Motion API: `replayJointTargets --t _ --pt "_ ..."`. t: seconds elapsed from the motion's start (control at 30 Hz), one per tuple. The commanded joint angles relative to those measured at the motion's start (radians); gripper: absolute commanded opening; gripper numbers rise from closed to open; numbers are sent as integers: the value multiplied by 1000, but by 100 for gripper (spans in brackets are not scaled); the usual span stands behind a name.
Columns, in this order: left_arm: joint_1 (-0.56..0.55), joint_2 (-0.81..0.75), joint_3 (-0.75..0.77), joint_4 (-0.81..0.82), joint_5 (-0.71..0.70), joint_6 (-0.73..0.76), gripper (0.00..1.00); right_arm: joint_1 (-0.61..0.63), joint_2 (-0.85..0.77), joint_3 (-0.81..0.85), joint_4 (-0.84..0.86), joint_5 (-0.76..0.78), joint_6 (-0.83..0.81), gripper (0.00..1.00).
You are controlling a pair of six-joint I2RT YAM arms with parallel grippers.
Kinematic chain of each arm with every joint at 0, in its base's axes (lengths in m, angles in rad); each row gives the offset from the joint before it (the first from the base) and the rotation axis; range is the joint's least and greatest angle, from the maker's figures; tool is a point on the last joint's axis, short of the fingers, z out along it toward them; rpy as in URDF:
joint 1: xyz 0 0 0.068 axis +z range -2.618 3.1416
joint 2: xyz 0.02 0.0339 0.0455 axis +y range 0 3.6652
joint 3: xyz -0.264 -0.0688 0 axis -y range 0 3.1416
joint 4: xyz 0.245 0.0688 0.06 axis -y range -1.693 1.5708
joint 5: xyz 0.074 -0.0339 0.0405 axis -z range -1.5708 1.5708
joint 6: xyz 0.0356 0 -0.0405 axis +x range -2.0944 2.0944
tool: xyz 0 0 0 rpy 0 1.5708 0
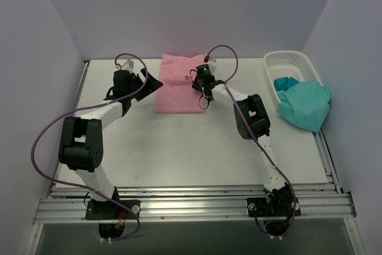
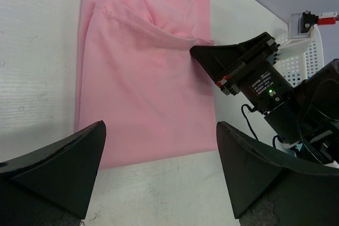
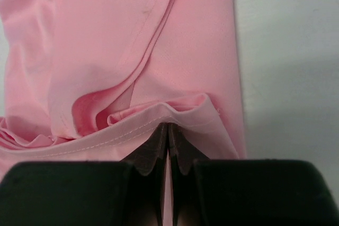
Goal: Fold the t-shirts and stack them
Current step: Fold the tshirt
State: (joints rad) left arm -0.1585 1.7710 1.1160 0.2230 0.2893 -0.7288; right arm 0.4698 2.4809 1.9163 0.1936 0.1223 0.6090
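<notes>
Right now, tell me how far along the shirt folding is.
Done: the pink shirt lies partly folded on the table. In hand: the right gripper pinches its edge; the left gripper hangs open by it. Left: finishing that fold, then the green shirt draped over the basket, and stacking.

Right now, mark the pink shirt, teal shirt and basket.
pink shirt point(image 1: 176, 91), top view, middle of the folded cloth.
teal shirt point(image 1: 305, 107), top view, middle of the crumpled cloth.
basket point(image 1: 288, 54), top view, far rim.
</notes>
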Motion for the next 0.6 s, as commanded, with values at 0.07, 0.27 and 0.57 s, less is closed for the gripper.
replayJointTargets --t 0.07,0.27,0.57 --pt "-3 5 8 52 14 15 94 -33 39 64 3 -29 12 0" --pt "-3 16 1 61 16 19 94 -43 88 92 17 -55 28 0" --pt "-6 -1 8 52 -2 8 93 -45 -54 -12 139 -167 -34 71"
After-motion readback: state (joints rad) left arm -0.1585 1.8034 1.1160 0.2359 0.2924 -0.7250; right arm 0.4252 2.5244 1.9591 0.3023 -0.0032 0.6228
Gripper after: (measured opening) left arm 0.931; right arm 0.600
